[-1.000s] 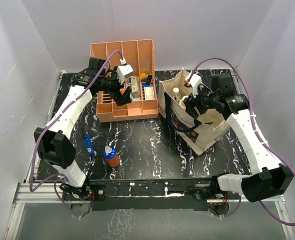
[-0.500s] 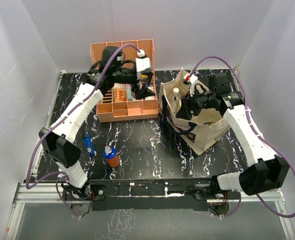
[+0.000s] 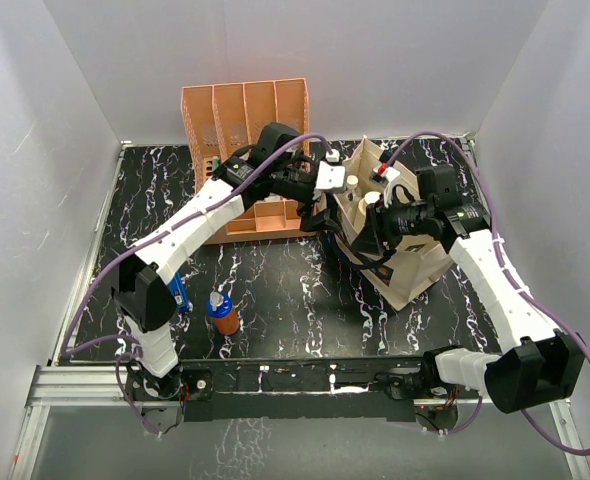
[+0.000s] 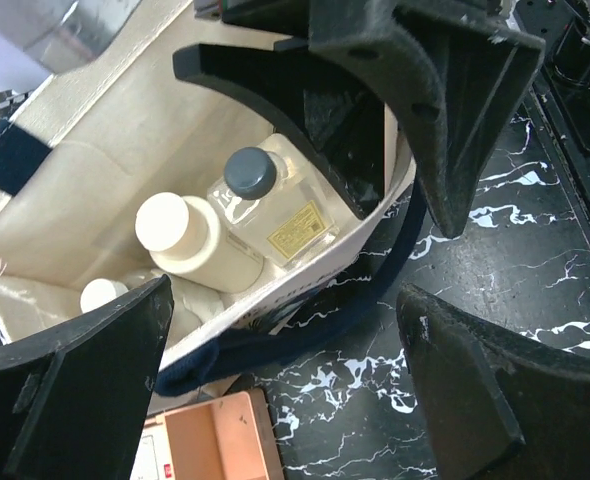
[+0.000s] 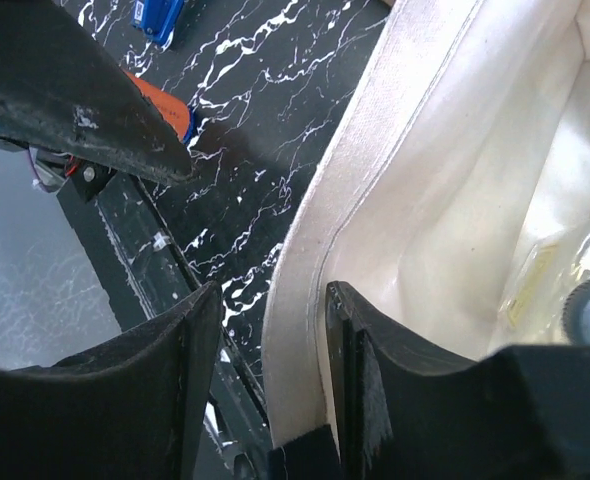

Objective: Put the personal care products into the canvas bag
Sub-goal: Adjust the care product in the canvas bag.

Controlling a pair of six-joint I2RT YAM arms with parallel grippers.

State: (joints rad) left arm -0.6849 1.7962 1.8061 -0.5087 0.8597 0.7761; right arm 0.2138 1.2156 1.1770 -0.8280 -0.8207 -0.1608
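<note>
Hovers left gripper [image 4: 285, 300] spread, empty, over bag [image 3: 415, 265]; straddles rim [image 5: 305, 250] with right gripper [image 5: 270, 300], not clamped. Shows bottles [image 4: 275, 215] inside, orange bottle [image 3: 223, 313], blue tool [image 3: 178, 290] on table [image 3: 295, 290]. Risks slipping off slack rim, folding bag shut.

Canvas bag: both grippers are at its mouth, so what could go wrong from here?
The left gripper and right gripper crowd the mouth of the canvas bag, so they might collide. The right gripper's fingers straddle the rim; a pull could tip the bag. The navy strap hangs below the open left gripper and may snag.
</note>
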